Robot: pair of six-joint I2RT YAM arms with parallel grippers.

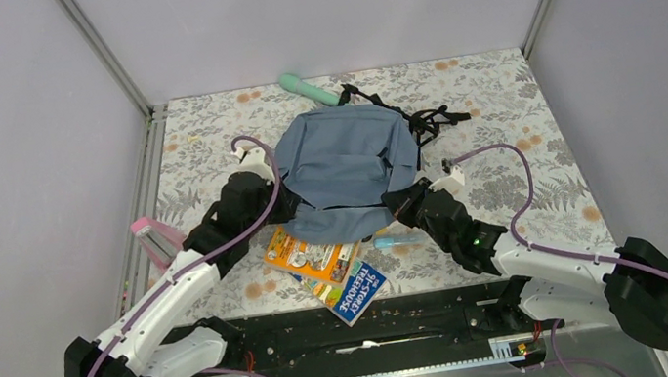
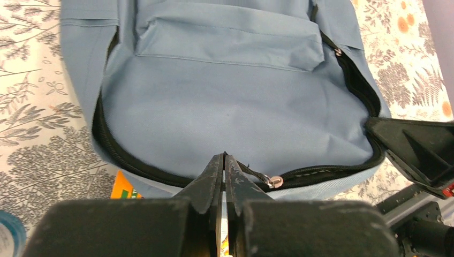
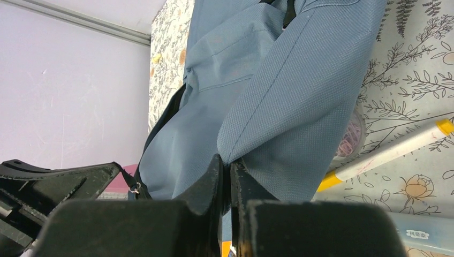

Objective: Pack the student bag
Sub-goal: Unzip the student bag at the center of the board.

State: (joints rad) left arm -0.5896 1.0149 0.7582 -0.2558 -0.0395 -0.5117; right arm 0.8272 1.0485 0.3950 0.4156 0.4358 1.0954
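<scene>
The student bag (image 1: 346, 159) is a slate-blue backpack lying flat in the middle of the table, front pocket (image 2: 225, 37) up and black straps at its far right. Its main zipper (image 2: 134, 166) gapes open along the near edge. My left gripper (image 2: 225, 156) is shut on the black zipper pull cord, just left of the metal slider (image 2: 275, 181). My right gripper (image 3: 230, 160) is shut on a fold of the bag's fabric (image 3: 284, 107) at its near right corner. In the top view the left gripper (image 1: 290, 216) and right gripper (image 1: 403, 200) flank the bag's near edge.
An orange book (image 1: 312, 254) lies partly under the bag's near edge and a blue book partly under the orange book. A blue tube (image 1: 398, 238), a yellow-ended marker (image 3: 385, 152) and a tub of pink clips (image 3: 350, 136) lie by the right gripper. A mint case (image 1: 306, 89) lies far, a pink item (image 1: 155, 238) left.
</scene>
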